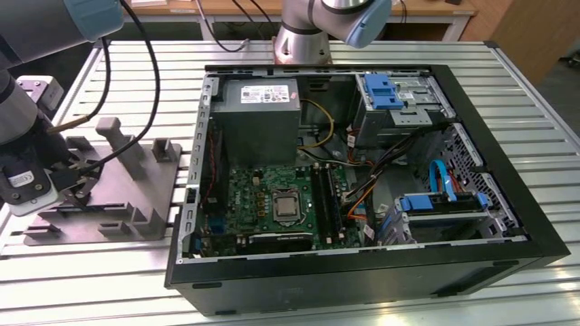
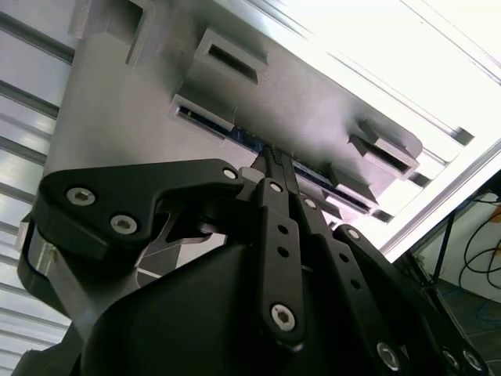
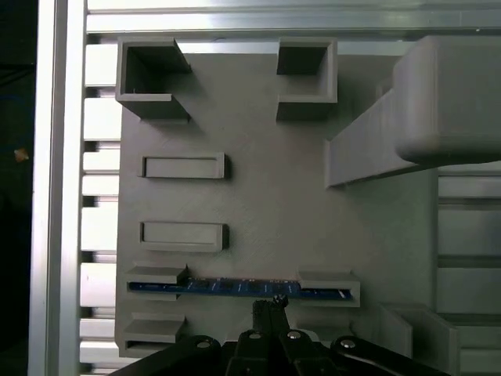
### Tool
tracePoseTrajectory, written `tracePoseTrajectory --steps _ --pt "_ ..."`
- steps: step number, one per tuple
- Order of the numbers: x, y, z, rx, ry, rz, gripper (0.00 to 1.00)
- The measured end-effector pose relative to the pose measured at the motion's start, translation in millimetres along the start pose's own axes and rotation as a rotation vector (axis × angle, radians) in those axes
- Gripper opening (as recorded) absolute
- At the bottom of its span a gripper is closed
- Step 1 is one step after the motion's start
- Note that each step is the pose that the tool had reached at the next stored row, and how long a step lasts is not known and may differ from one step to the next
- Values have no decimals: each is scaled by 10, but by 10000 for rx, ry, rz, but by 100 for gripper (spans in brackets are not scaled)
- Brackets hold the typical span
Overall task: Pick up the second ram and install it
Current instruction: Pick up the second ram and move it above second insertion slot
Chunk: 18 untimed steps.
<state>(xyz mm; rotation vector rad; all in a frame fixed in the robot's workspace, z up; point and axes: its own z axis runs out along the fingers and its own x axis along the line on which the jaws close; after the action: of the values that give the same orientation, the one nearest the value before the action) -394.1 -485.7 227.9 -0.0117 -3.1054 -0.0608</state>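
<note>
I see just a thin edge of the second ram [image 3: 235, 288] in the grey holder [image 3: 266, 196]. Its slots show both ends.

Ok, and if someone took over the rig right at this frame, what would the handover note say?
Tool: down at the long thin dark memory stick; whether it grips cannot be told.
Stick: on edge in the brackets of the grey plastic holder, at the exterior view's left of the open black computer case.
Not done: lifting it, seating it in the green board.
</note>
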Motion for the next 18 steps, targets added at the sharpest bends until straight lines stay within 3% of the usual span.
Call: tracePoseTrajectory --steps 10,18 --pt "1 -1 0 49 54 -1369 10" --pt "1 -1 0 78 84 -2154 10"
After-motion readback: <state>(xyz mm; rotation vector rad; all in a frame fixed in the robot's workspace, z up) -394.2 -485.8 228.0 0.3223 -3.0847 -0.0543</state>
